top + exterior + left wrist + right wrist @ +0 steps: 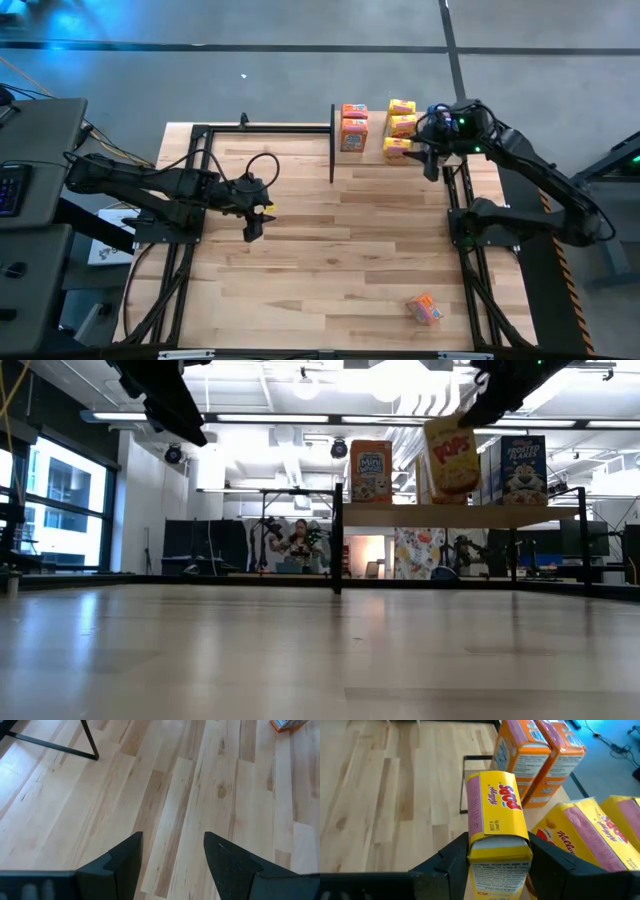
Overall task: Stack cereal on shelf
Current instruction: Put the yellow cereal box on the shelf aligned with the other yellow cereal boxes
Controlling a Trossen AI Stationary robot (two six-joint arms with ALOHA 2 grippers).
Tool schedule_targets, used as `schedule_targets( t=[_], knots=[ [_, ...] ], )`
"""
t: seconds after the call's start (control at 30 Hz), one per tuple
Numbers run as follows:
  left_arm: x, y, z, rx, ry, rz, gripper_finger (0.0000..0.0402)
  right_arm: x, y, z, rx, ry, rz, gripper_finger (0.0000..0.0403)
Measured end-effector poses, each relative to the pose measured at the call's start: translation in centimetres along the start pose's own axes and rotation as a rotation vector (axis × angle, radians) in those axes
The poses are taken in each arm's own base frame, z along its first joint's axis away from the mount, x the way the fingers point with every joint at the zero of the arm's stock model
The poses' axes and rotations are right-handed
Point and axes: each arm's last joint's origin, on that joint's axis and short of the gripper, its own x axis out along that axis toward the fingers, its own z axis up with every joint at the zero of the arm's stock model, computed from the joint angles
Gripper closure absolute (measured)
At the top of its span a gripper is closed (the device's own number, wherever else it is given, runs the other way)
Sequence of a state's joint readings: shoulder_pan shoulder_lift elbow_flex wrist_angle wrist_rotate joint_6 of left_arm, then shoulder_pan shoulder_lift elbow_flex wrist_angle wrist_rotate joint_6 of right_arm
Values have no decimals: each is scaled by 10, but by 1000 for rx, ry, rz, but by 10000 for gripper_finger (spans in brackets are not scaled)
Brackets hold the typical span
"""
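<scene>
Cereal boxes, small cardboard ones in orange, yellow and blue, stand mostly on the raised light-wood shelf (372,150) with thin black metal uprights at the far edge of the slatted tabletop (330,250). Well left of the shelf, the left gripper (252,226) hangs over bare planks with its dark fingers (122,862) apart and nothing between them. On the shelf's left part stand two orange boxes (354,127), one behind the other. Right of them stand two yellow boxes (402,115). Just beside these, at the shelf's middle, the right gripper (432,165) is clamped on a yellow Pops box (498,827), held slightly tilted above the shelf board. Far from the shelf, near the table's front right corner, one more orange box (424,309) lies on its side.
</scene>
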State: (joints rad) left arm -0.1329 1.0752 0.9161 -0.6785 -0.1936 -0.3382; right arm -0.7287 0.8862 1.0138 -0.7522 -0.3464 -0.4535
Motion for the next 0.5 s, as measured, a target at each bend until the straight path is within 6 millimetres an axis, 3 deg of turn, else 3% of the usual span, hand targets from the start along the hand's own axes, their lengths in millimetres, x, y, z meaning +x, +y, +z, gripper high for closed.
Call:
schedule_targets(
  t=[0.23, 0.5],
  knots=[
    [0, 0, 0, 0, 0, 0, 202, 7, -8, -3, 12, 32, -11, 238],
    [0, 4, 2, -162, -42, 94, 202, 7, -10, -4, 16, 43, -28, 238]
  ],
)
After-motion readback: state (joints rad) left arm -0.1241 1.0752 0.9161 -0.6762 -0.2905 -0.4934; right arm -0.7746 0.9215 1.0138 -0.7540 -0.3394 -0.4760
